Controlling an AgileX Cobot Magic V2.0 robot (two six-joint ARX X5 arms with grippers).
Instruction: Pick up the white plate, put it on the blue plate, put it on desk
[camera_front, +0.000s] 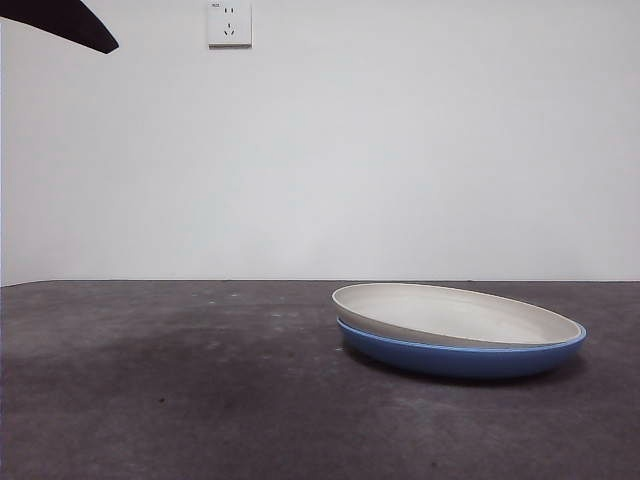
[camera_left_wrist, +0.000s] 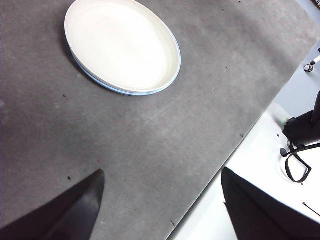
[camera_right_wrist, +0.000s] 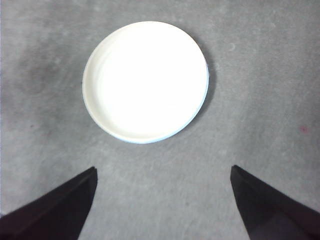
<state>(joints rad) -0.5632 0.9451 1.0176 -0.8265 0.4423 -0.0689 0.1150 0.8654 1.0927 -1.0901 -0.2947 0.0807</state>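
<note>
The white plate (camera_front: 455, 314) lies inside the blue plate (camera_front: 460, 357) on the desk (camera_front: 180, 390), at the right of the front view, sitting slightly tilted. From above, the white plate (camera_right_wrist: 145, 80) covers nearly all of the blue plate (camera_right_wrist: 206, 95), which shows only as a thin rim. The left wrist view has the white plate (camera_left_wrist: 122, 44) with a blue plate (camera_left_wrist: 120, 90) edge under it. My right gripper (camera_right_wrist: 162, 192) hovers high to the side of the stack, open and empty. My left gripper (camera_left_wrist: 162, 195) is open, empty, off to the side near the desk's edge.
A wall socket (camera_front: 229, 22) is on the white wall behind. One black arm tip (camera_front: 70, 22) shows at the top left corner of the front view. Beyond the desk edge lie a white surface and black cables (camera_left_wrist: 297, 165).
</note>
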